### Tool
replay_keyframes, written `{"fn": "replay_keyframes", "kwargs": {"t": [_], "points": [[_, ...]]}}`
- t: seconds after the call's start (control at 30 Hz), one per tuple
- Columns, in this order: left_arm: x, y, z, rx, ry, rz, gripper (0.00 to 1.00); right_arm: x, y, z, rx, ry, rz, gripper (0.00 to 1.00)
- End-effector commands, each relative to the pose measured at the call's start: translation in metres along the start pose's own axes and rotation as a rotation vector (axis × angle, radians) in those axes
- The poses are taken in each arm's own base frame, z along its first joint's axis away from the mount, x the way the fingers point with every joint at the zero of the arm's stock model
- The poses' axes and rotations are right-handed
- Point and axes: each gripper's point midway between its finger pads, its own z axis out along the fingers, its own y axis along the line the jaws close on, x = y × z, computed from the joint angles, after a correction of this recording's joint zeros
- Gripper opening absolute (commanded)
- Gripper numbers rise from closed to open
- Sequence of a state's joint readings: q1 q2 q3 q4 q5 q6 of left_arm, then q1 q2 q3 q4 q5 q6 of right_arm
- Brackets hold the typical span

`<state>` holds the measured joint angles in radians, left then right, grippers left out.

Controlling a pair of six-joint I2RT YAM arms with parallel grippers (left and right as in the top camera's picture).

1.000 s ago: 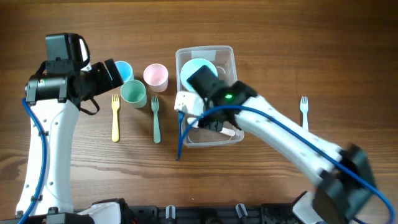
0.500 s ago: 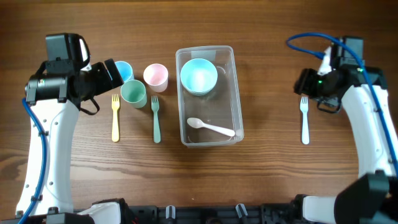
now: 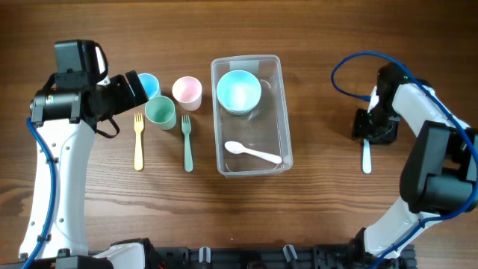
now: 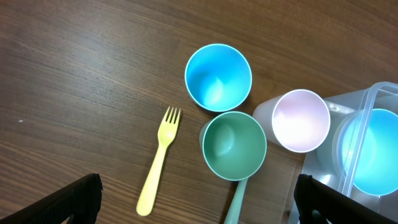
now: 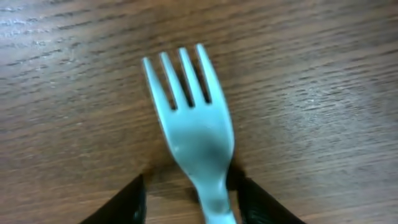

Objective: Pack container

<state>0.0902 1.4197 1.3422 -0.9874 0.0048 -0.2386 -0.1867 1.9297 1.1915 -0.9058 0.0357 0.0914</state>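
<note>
The clear container (image 3: 284, 112) stands mid-table and holds a blue bowl (image 3: 239, 91) and a white spoon (image 3: 254, 153). Its corner shows in the left wrist view (image 4: 375, 98). My right gripper (image 3: 371, 128) is low over a pale blue fork (image 3: 366, 155) at the right. In the right wrist view its open fingers (image 5: 193, 208) straddle the fork's neck (image 5: 196, 134), with gaps on both sides. My left gripper (image 3: 131, 90) is open and empty, held above the cups, its fingers (image 4: 199, 208) wide apart.
A blue cup (image 3: 148, 84), a green cup (image 3: 160, 112) and a pink cup (image 3: 187, 92) stand left of the container. A yellow fork (image 3: 138, 142) and a green fork (image 3: 187, 146) lie below them. The right arm's blue cable (image 3: 345, 71) loops above the table.
My right arm has swung from over the container to the right side and dropped down around the pale blue fork. The white spoon now lies in the container. The left arm has not moved.
</note>
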Motion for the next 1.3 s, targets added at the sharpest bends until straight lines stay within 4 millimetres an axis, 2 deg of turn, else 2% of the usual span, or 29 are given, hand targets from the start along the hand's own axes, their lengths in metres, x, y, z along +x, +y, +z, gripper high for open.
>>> {"fn": "replay_keyframes", "kwargs": {"t": [0.0, 0.13, 0.23, 0.27, 0.3, 0.33, 0.4, 0.47, 0.5, 0.53, 0.6, 0.63, 0.7, 0.73, 0.8, 0.93, 1.03, 1.13, 1.23, 1.27], "points": [[-0.007, -0.001, -0.004, 0.009, -0.018, -0.006, 1.00, 0.012, -0.007, 0.020, 0.038, 0.029, -0.010, 0.33], [-0.007, -0.001, -0.004, 0.008, -0.019, -0.006, 1.00, 0.006, -0.007, 0.015, 0.036, 0.009, 0.008, 0.05], [-0.007, -0.001, -0.004, 0.008, -0.019, -0.006, 1.00, -0.002, -0.003, -0.002, 0.031, -0.015, 0.009, 0.04], [-0.007, -0.001, -0.004, 0.008, -0.019, -0.006, 1.00, -0.006, 0.002, -0.012, 0.020, -0.043, 0.000, 0.05], [-0.007, -0.001, -0.004, 0.008, -0.019, -0.006, 1.00, -0.012, 0.013, -0.030, -0.005, -0.098, -0.019, 0.04], [-0.007, -0.001, -0.004, 0.009, -0.018, -0.006, 1.00, -0.017, 0.026, -0.052, -0.028, -0.164, -0.048, 0.04], [-0.007, -0.001, -0.004, 0.009, -0.018, -0.006, 1.00, -0.021, 0.060, -0.110, -0.061, -0.333, -0.140, 0.04], [-0.007, -0.001, -0.004, 0.008, -0.019, -0.006, 1.00, -0.011, 0.103, -0.171, -0.110, -0.493, -0.270, 0.04], [-0.007, -0.001, -0.004, 0.009, -0.018, -0.006, 1.00, 0.002, 0.132, -0.202, -0.142, -0.581, -0.400, 0.04], [-0.007, -0.001, -0.004, 0.008, -0.019, -0.006, 1.00, 0.020, 0.161, -0.225, -0.168, -0.649, -0.559, 0.04], [-0.007, -0.001, -0.004, 0.009, -0.018, -0.006, 1.00, 0.062, 0.212, -0.241, -0.213, -0.709, -0.888, 0.04], [-0.007, -0.001, -0.004, 0.009, -0.019, -0.006, 1.00, 0.082, 0.231, -0.240, -0.228, -0.708, -1.038, 0.04], [-0.007, -0.001, -0.004, 0.009, -0.018, -0.006, 1.00, 0.126, 0.269, -0.222, -0.243, -0.673, -1.399, 0.04], [-0.007, -0.001, -0.004, 0.009, -0.018, -0.006, 1.00, 0.135, 0.278, -0.213, -0.232, -0.656, -1.506, 0.04], [-0.007, -0.001, -0.004, 0.008, -0.019, -0.006, 1.00, 0.153, 0.297, -0.179, -0.243, -0.569, -1.716, 0.04], [-0.007, -0.001, -0.004, 0.009, -0.018, -0.006, 1.00, 0.150, 0.303, -0.124, -0.221, -0.384, -1.734, 0.04], [-0.007, -0.001, -0.004, 0.008, -0.019, -0.006, 1.00, 0.153, 0.307, -0.095, -0.240, -0.295, -1.784, 0.04], [-0.007, -0.001, -0.004, 0.008, -0.019, -0.006, 1.00, 0.155, 0.304, -0.075, -0.236, -0.220, -1.790, 0.05], [-0.007, -0.001, -0.004, 0.008, -0.019, -0.006, 1.00, 0.158, 0.299, -0.070, -0.231, -0.183, -1.798, 0.05], [-0.007, -0.001, -0.004, 0.008, -0.019, -0.006, 1.00, 0.158, 0.299, -0.071, -0.233, -0.182, -1.786, 0.13]]}}
